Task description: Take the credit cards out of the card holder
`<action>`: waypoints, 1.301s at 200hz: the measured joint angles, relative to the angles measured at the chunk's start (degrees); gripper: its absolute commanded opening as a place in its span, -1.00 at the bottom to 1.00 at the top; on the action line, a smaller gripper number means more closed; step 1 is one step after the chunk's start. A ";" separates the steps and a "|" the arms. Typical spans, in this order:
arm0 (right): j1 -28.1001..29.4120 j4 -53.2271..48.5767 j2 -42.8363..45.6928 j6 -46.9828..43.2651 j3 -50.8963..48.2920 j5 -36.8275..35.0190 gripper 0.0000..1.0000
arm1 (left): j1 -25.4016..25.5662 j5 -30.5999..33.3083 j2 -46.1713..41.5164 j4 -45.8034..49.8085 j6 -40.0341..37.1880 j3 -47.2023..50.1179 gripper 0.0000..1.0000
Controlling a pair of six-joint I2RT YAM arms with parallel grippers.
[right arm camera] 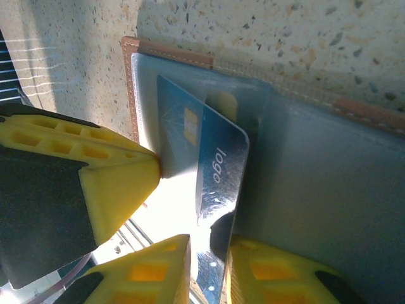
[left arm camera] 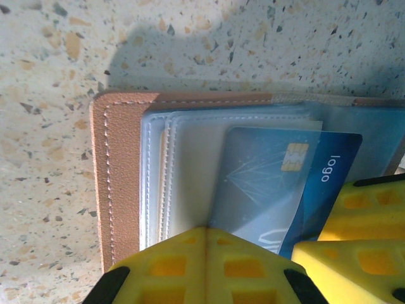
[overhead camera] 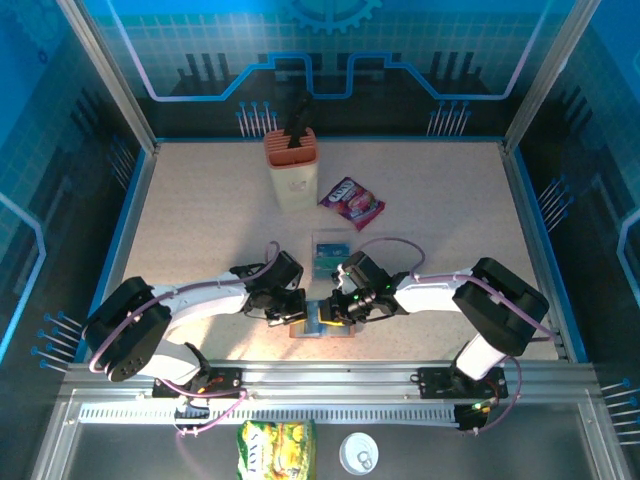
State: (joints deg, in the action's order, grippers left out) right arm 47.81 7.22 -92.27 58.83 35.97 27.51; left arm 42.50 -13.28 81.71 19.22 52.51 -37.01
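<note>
Top external view, nearest the arms' bases: both grippers meet over the card holder (overhead camera: 300, 330), which lies open on the table (overhead camera: 200, 220) just beyond the front rail. The left gripper (left arm camera: 205, 253) is fully closed. Its two yellow fingertips are pressed together and rest on the holder's clear sleeves, beside the leather edge. It grasps nothing and, I judge, serves as a hold-down.

The right gripper (right arm camera: 209, 259) straddles the free end of a blue card (right arm camera: 212, 164), with the jaws narrowed to a slim gap around it. I cannot tell whether they pinch it firmly yet. That card, which has a chip and the word "logo" on it, sits tilted and roughly halfway out of its sleeve, the chip end under the plastic.

Just beyond the holder blue and teal cards lie in a clear tray on the table, so some look to be out already. They are too small to tell how many there are. What is left is to draw the blue card clear, set it down, then check the other sleeves, and I cannot tell whether another card hides in them. Farther back lies a purple snack packet (overhead camera: 351, 200).
</note>
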 measured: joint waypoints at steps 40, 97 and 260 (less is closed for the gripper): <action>-0.26 -0.31 0.00 -0.13 -0.04 -0.04 -0.71 | 0.00 0.00 0.00 0.00 0.02 0.00 -1.00; -2.12 -1.40 2.71 -1.38 -1.51 0.42 -0.79 | 0.00 -0.02 -0.02 -0.04 0.02 0.09 -1.00; -8.28 -39.04 9.25 -36.11 17.90 -2.16 -0.98 | 0.00 1.49 -6.47 -0.17 1.57 1.62 -0.86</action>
State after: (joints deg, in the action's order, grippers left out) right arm 39.53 -31.81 -83.02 22.72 53.87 25.34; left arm 42.50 -11.79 75.24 19.05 54.08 -35.40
